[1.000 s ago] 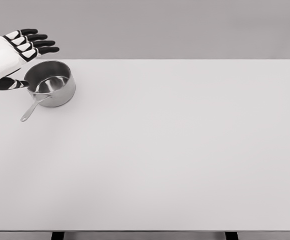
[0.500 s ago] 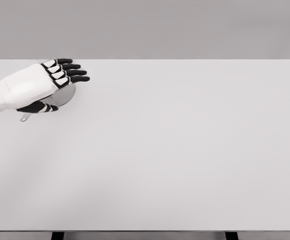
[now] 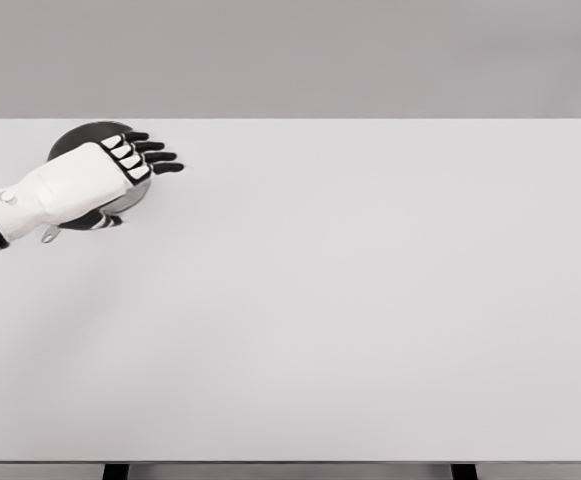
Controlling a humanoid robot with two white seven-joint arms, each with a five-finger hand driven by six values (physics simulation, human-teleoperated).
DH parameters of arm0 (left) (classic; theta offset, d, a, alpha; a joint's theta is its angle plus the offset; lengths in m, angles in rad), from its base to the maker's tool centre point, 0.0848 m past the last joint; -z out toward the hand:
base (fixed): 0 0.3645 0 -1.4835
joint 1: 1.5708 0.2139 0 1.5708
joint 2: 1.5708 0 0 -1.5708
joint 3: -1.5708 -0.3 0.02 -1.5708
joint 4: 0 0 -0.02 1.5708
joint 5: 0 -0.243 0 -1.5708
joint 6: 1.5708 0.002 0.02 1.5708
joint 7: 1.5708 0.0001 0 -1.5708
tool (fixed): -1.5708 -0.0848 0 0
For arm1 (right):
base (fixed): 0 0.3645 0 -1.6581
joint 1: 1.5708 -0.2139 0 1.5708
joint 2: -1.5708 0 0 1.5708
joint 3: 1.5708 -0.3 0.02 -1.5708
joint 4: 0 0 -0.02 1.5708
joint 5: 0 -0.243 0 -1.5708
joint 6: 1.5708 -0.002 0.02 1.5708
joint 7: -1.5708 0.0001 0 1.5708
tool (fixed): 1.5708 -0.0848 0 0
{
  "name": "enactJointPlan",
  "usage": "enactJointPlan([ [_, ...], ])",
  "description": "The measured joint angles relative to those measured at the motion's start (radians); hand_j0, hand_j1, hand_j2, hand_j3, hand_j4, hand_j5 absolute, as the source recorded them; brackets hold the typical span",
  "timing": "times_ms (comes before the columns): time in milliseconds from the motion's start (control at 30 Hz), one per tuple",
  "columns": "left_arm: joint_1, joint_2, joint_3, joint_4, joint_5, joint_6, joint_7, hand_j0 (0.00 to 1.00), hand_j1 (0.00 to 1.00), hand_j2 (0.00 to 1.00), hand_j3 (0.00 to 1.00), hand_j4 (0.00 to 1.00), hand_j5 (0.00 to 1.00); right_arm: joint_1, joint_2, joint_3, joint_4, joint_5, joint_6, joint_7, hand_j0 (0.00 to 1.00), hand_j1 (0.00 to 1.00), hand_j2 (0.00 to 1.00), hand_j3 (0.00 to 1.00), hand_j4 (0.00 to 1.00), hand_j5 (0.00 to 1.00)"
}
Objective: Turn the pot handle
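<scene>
The near half of the white bench (image 3: 350,330) is bare, and so is everything to the right; the right arm is nowhere in view. Only at the far left corner does anything happen.

There the left arm comes in from the left edge, and the left hand (image 3: 85,182) hangs over the pot (image 3: 78,135), back of the hand up, covering most of it. The fingers (image 3: 150,157) are stretched out and slightly spread toward the right, reaching past the pot's right side; the thumb (image 3: 95,219) sits lower, on the near side. Nothing is gripped, so the hand is open.

Of the pot only the dark far arc of its rim shows beyond the knuckles, close to the bench's back edge. A small grey tip of the pot handle (image 3: 49,235) peeks out below the wrist, pointing toward the near left.

By my reading this is the approach step: the hand is placed above the pot but not on the handle. The next move calls for lowering and bringing the fingers to the handle, which lies under the palm and wrist, behind the fingertips, then sweeping it around. Whether the palm touches the rim cannot be told.
</scene>
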Motion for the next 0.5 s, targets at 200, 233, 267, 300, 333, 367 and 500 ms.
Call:
enactJointPlan([
  [200,0.002,-0.003,0.004,0.027,-0.016,0.0,0.002,1.0,1.0,1.0,1.0,1.0,1.0,0.0,0.0,0.0,0.0,0.0,0.0,0.0,1.0,1.0,1.0,1.0,1.0,1.0],
  [233,0.002,-0.007,0.005,0.039,-0.021,0.0,0.001,1.0,1.0,1.0,1.0,1.0,1.0,0.0,0.0,0.0,0.0,0.0,0.0,0.0,1.0,1.0,1.0,1.0,1.0,1.0],
  [267,0.002,-0.01,0.005,0.051,-0.026,0.0,0.001,1.0,1.0,1.0,1.0,1.0,1.0,0.0,0.0,0.0,0.0,0.0,0.0,0.0,1.0,1.0,1.0,1.0,1.0,1.0],
  [300,0.0,-0.013,0.005,0.06,-0.031,0.0,0.001,1.0,1.0,1.0,1.0,1.0,1.0,0.0,0.0,0.0,0.0,0.0,0.0,0.0,1.0,1.0,1.0,1.0,1.0,1.0],
  [333,0.0,-0.014,0.005,0.067,-0.037,0.0,0.001,1.0,1.0,1.0,1.0,1.0,1.0,0.0,0.0,0.0,0.0,0.0,0.0,0.0,1.0,1.0,1.0,1.0,1.0,1.0],
  [367,0.0,-0.015,0.005,0.072,-0.041,0.0,0.001,1.0,1.0,1.0,1.0,1.0,1.0,0.0,0.0,0.0,0.0,0.0,0.0,0.0,1.0,1.0,1.0,1.0,1.0,1.0],
  [500,0.002,-0.015,0.014,0.092,-0.051,0.0,0.001,1.0,1.0,1.0,1.0,1.0,1.0,0.0,0.0,0.0,0.0,0.0,0.0,0.0,1.0,1.0,1.0,1.0,1.0,1.0],
])
